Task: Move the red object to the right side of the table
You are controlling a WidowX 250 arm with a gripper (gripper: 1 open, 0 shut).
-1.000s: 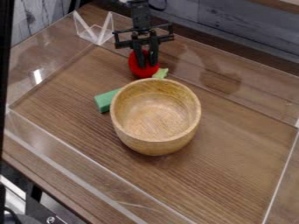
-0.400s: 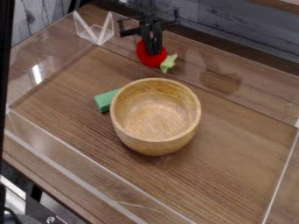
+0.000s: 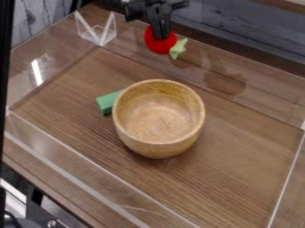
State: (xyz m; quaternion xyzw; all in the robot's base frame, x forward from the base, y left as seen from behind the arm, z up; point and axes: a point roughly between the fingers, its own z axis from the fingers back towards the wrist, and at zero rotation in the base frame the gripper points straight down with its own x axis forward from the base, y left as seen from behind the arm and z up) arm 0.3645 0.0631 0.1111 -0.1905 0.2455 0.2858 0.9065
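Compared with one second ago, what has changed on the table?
The gripper, shut on the red object, has lifted it off the table; both moved up and slightly right in the picture. The wooden bowl and the green block stayed where they were.

the pincer [image 3: 156, 26] is matte black all over, ending in two slim dark fingers. just above them a wider black bracket spreads out to either side. higher still, the dark wrist leaves the top edge, its finer details too blurred to tell.
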